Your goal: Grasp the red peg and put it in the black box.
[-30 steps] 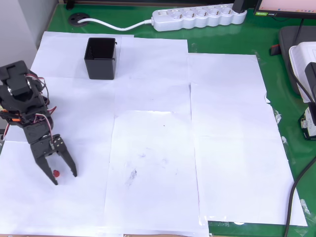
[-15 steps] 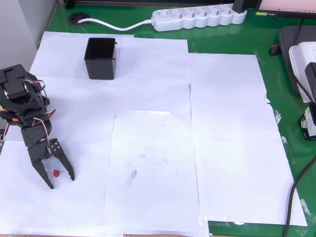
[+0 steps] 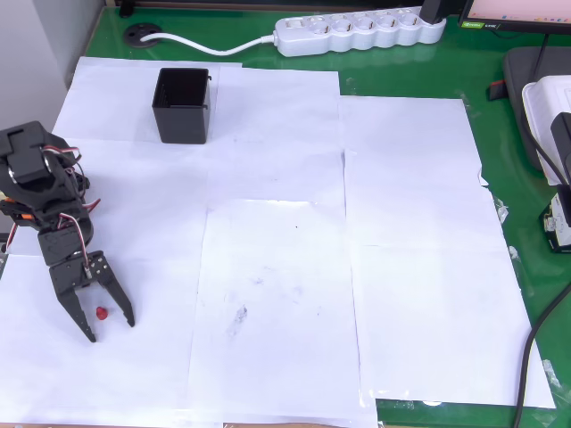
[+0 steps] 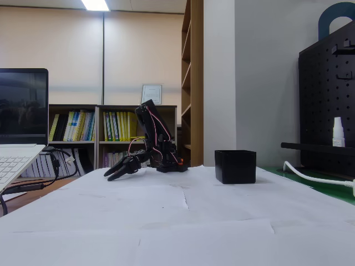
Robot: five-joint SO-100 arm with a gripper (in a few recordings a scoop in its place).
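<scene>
The red peg (image 3: 102, 312) lies on the white paper at the lower left of the overhead view, a tiny dark-red dot. My black gripper (image 3: 109, 327) is open around it, one finger on each side, with the peg between the fingers and a little back from the tips. The black box (image 3: 182, 105) stands upright at the upper left, well away from the arm. In the fixed view the gripper (image 4: 112, 176) hangs low over the table to the left of the black box (image 4: 236, 165); the peg is too small to make out there.
White paper sheets cover the green table (image 3: 500, 152). A white power strip (image 3: 361, 30) and its cable lie along the far edge. A laptop (image 4: 19, 149) sits at the left of the fixed view. Black cables and devices (image 3: 549, 107) crowd the right edge.
The arm has drawn back slightly to the left and the gripper has shifted a little, so the peg now sits between the open fingers nearer their middle. Since half a second ago, almost nothing moved.
</scene>
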